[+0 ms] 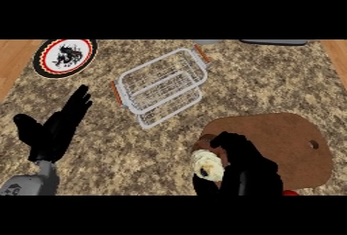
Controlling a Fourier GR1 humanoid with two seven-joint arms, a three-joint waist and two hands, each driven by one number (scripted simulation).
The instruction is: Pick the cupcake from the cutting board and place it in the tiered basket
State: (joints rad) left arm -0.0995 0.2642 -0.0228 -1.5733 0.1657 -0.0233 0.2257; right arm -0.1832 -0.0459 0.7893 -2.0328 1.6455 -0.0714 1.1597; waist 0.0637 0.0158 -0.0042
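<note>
My right hand [238, 158] curls around the cupcake [207, 166] at the cutting board's [284, 137] edge; the tiered basket [163, 85] lies toward eleven o'clock.

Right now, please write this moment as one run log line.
right hand: shut on cupcake | cupcake: at cutting board left edge | tiered basket: no cupcake | left hand: open

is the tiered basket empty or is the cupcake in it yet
Empty: only bare wire shows in the tiered basket. The cupcake sits in the right hand at the cutting board.
</note>
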